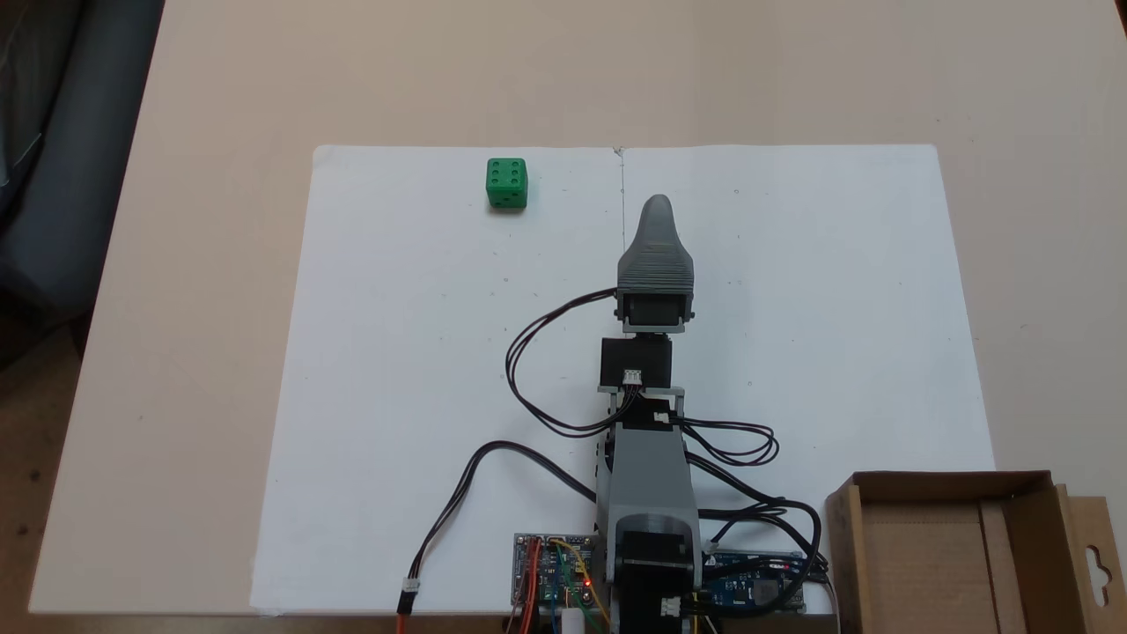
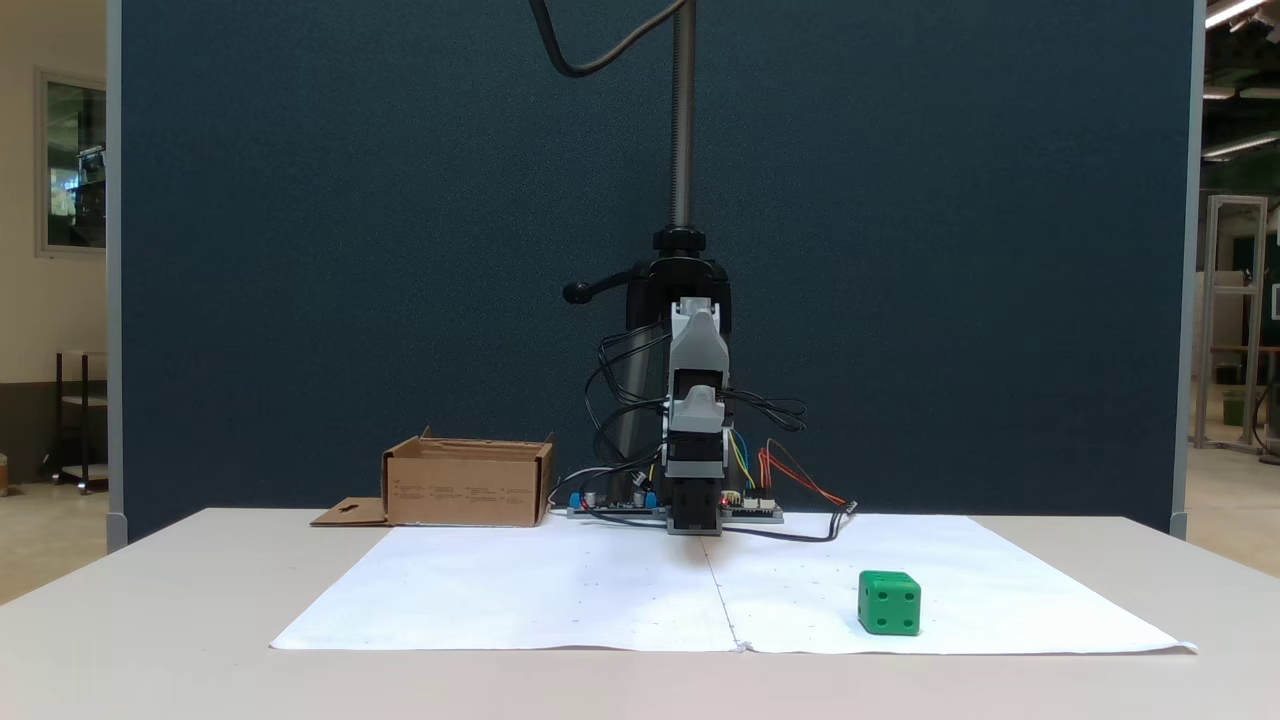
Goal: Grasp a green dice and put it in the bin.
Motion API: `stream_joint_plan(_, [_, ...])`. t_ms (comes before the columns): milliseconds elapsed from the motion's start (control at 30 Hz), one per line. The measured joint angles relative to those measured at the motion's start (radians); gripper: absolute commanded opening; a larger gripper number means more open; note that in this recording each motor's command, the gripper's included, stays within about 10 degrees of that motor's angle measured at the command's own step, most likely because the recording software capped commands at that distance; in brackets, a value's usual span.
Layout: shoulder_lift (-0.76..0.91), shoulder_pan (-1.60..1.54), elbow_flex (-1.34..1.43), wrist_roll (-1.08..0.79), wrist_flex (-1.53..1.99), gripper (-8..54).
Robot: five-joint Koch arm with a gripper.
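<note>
The green dice point(image 1: 506, 183) rests on the white paper, far from the arm's base and left of the centre crease in a fixed view; seen from the front, the dice point(image 2: 889, 603) lies near the paper's front edge on the right. My gripper point(image 1: 656, 209) points along the crease, well to the right of the dice, with nothing seen in it. From the front the gripper point(image 2: 697, 405) faces the camera, and a single jaw tip shows. The bin point(image 1: 841, 546), a brown cardboard box with a slotted flap, stands beside the arm's base; the bin point(image 2: 465, 490) appears at the back left.
A large white paper sheet point(image 1: 423, 396) covers the middle of the beige table. Circuit boards point(image 1: 553, 568) and looping black cables point(image 1: 528, 370) sit around the arm's base. A metal stand pole point(image 2: 683, 110) rises behind the arm before a dark blue partition.
</note>
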Motion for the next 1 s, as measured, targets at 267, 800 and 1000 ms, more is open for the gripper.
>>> stream_joint_plan(267, [0.0,0.1,0.0,-0.011,0.253,44.8])
stream_joint_plan(800, [0.0,0.078,0.0,-0.011,0.253,44.8])
stream_joint_plan(1000, [0.0,0.052,0.0,-0.011,0.253,44.8])
